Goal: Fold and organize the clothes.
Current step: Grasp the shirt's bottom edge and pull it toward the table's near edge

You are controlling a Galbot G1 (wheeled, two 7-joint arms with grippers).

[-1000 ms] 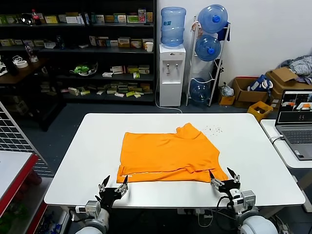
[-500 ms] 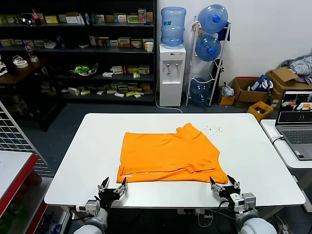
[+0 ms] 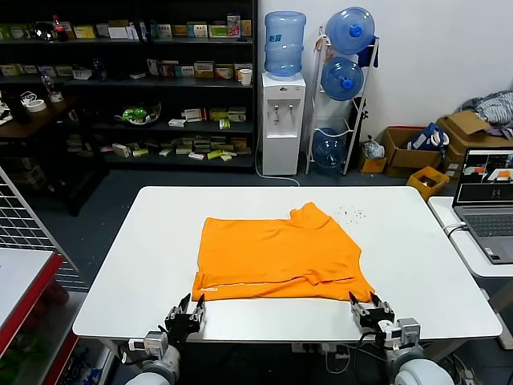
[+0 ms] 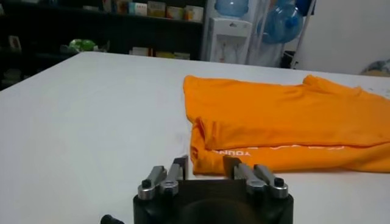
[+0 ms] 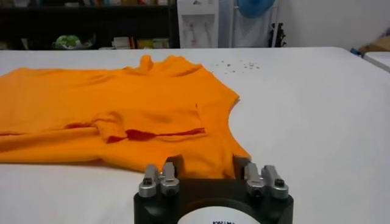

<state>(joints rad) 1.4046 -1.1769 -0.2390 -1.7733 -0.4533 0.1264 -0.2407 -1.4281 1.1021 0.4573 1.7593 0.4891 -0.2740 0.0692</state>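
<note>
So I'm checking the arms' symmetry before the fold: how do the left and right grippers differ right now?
The left gripper sits at the near left corner of the bright orange short-sleeved T-shirt, by its white print; the right gripper sits at the near right corner. The left one's fingers look closer together than the right's. Both are open, empty, low at the white table's near edge.

1. A white table (image 3: 152, 249) with rounded corners carries everything.
2. One orange T-shirt (image 3: 279, 257) lies flat on it, partly folded, a fold of cloth doubled over along its near edge.
3. The shirt's near left corner, with small white print, lies just beyond the fingers of the left gripper (image 4: 204, 171), which stand apart.
4. Its near right corner lies just ahead of the parted fingers of the right gripper (image 5: 207, 171).
5. Small dark specks (image 3: 350, 213) dot the tabletop beyond the shirt.
</note>
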